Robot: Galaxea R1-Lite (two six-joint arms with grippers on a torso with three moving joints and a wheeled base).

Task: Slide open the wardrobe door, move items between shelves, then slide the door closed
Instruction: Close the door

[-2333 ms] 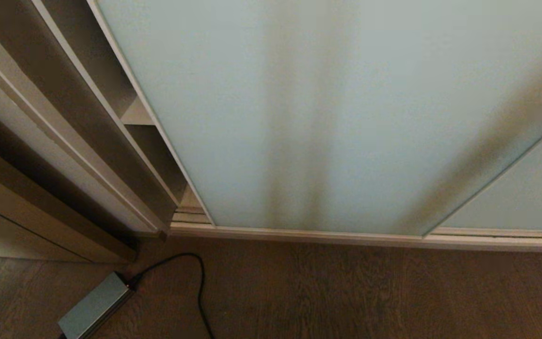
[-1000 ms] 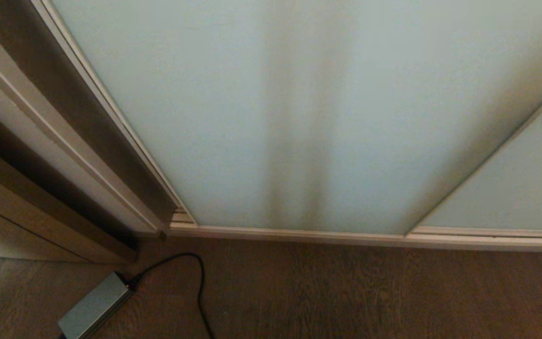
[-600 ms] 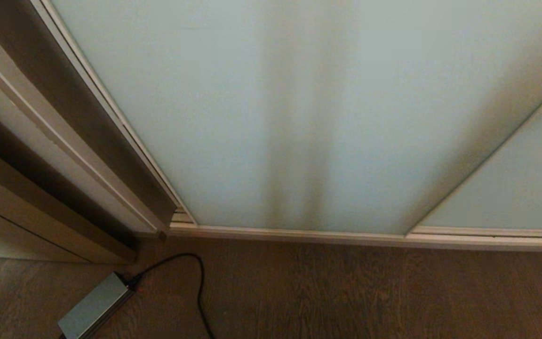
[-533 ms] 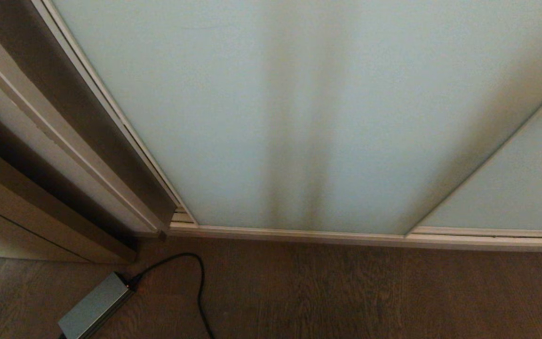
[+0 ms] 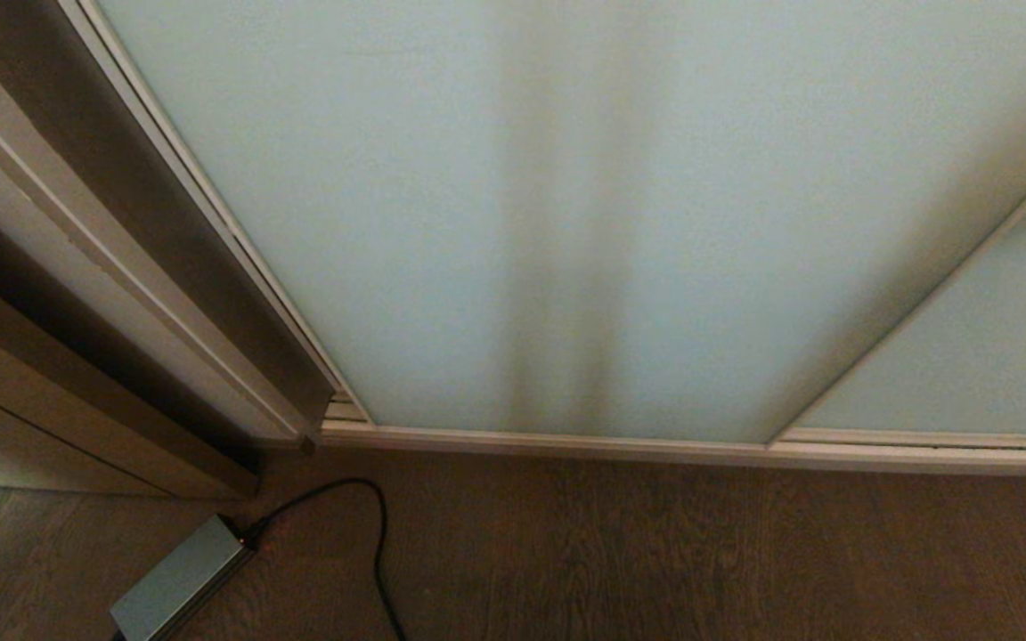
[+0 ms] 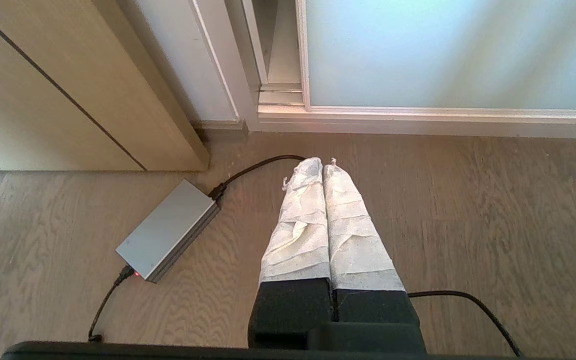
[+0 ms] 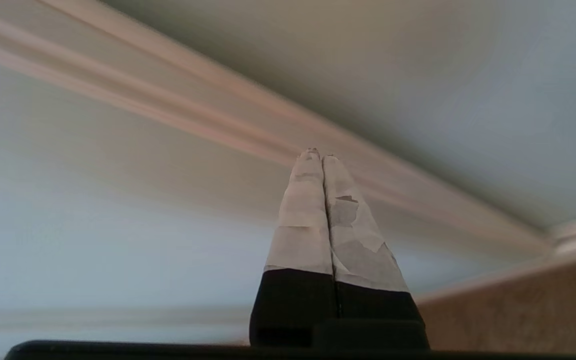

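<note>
The sliding wardrobe door (image 5: 566, 223), pale blue-green frosted glass in a thin off-white frame, fills most of the head view. Its left edge stands almost against the wardrobe's side, leaving a narrow gap (image 6: 279, 50). The shelves and the items are hidden behind it. My right gripper (image 7: 318, 154) is shut and empty, its taped fingertips pointing at the off-white frame strip (image 7: 193, 110) between two glass panels; whether they touch it I cannot tell. My left gripper (image 6: 322, 161) hangs parked and shut over the wooden floor.
A second glass panel (image 5: 976, 356) overlaps at the right. The bottom track (image 5: 655, 445) runs along the floor. A grey power adapter (image 5: 176, 579) with a black cable (image 5: 378, 534) lies on the floor at the left, next to a wooden cabinet side (image 5: 50, 392).
The door has slid left and covered the open shelf bay, then stayed still. The right gripper's tip, out of the head view a moment ago, now just shows at its right edge.
</note>
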